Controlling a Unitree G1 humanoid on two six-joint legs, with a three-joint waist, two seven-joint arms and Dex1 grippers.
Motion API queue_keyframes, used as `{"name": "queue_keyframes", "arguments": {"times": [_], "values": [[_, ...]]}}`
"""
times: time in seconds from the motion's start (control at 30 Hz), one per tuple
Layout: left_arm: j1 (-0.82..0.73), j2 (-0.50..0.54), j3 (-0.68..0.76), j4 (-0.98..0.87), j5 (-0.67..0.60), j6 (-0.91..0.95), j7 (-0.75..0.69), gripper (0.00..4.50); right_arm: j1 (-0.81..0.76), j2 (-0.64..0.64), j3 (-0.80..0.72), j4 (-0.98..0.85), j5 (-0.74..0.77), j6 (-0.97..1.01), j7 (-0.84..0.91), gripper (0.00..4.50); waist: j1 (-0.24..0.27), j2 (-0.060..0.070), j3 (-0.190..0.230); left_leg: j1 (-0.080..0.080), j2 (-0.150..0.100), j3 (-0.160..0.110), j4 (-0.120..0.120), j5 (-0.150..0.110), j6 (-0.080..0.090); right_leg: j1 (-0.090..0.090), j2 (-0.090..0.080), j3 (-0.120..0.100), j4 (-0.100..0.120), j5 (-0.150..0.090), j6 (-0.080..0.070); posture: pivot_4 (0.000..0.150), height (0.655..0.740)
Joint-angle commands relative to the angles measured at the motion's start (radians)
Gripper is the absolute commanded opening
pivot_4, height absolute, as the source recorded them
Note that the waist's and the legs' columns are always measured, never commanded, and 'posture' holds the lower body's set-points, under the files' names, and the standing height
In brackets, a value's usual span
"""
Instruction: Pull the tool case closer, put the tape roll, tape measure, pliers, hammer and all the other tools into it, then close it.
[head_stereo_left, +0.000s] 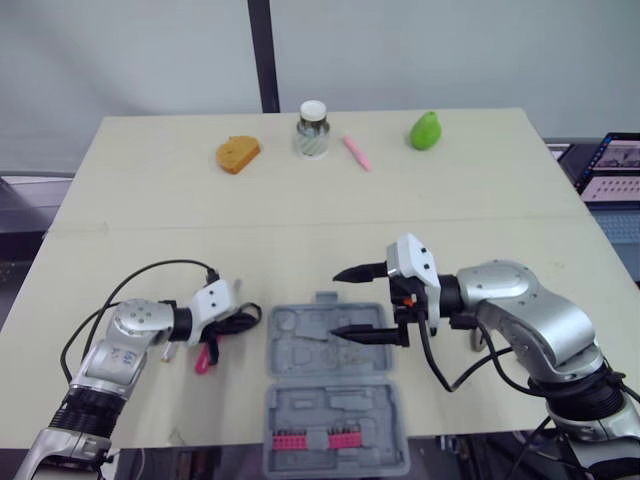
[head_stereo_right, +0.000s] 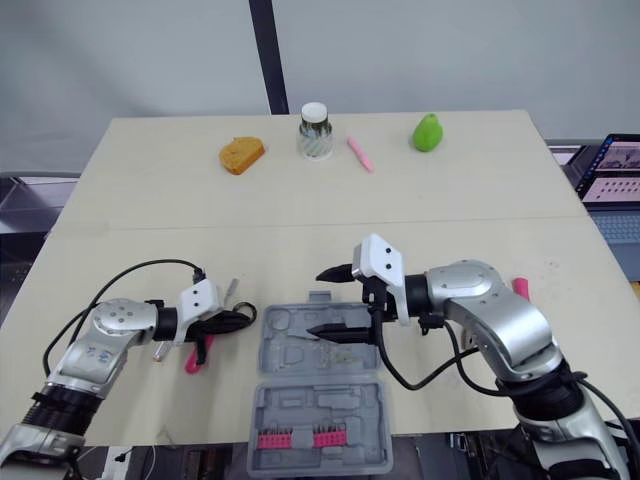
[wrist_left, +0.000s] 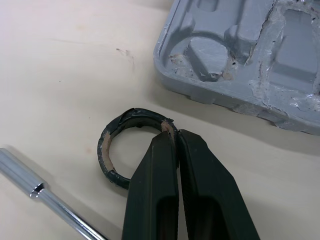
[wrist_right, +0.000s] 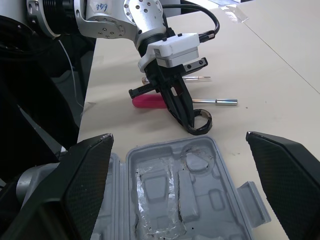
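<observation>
Beside the open tool case (head_stereo_left: 300, 352), the tape roll (wrist_left: 103, 150) is gripped by the left pincer (wrist_left: 174, 136); the right pincer (head_stereo_left: 340, 302) is held agape; packing is judged barely begun.

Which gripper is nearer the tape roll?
Left. The left gripper pinches the tape roll beside the tool case; the right gripper hangs open over the case.

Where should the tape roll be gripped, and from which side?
Its thin wall, one finger through the hole and one outside, from above: the tape roll seems to lie flat, hole up, beside the tool case. The left gripper pinches that wall.
</observation>
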Motion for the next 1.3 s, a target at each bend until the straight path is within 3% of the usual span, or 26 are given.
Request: {"name": "queue_keyframes", "arguments": {"times": [0.03, 0.33, 0.53, 0.93, 1.3], "values": [[-0.001, 0.011, 0.015, -0.024, -0.014, -0.003, -0.003, 0.06, -0.008, 0.002, -0.004, -0.042, 0.019, 0.002, -0.003, 4.50, 0.000, 0.000, 0.000, 0.000, 0.000, 0.000, 0.000, 0.000, 0.000, 0.000, 0.000, 0.000, 0.000, 0.000, 0.000, 0.150, 0.7400], [-0.023, 0.052, 0.139, -0.148, -0.201, 0.099, -0.080, 0.06, 0.009, -0.058, -0.083, -0.047, 0.070, 0.017, 0.017, 4.50, 0.001, 0.000, 0.000, -0.001, 0.000, -0.001, 0.001, 0.000, 0.000, 0.000, 0.000, 0.000, 0.000, 0.000, 0.000, 0.150, 0.7400], [-0.020, 0.008, 0.113, -0.241, -0.290, 0.180, -0.090, 0.06, 0.032, -0.118, -0.110, -0.052, 0.087, 0.014, 0.038, 4.50, 0.001, 0.000, 0.000, -0.001, 0.000, -0.001, 0.001, 0.000, 0.000, 0.000, 0.000, 0.000, 0.000, 0.000, 0.000, 0.150, 0.7400], [-0.022, -0.076, -0.009, -0.217, -0.210, 0.139, -0.042, 0.06, 0.191, -0.296, -0.314, -0.115, 0.132, 0.004, 0.064, 4.50, 0.022, -0.001, 0.000, -0.001, 0.000, 0.000, 0.003, 0.000, 0.001, 0.001, 0.000, 0.000, -0.001, 0.000, 0.000, 0.150, 0.7400], [-0.040, -0.104, -0.051, -0.138, -0.170, 0.076, -0.052, 0.06, 0.191, -0.295, -0.325, -0.117, 0.133, 0.010, 0.028, 4.50, 0.026, -0.002, 0.001, -0.001, 0.000, -0.001, 0.004, 0.000, 0.001, 0.002, -0.001, 0.000, -0.002, 0.000, 0.000, 0.150, 0.7400]]}}
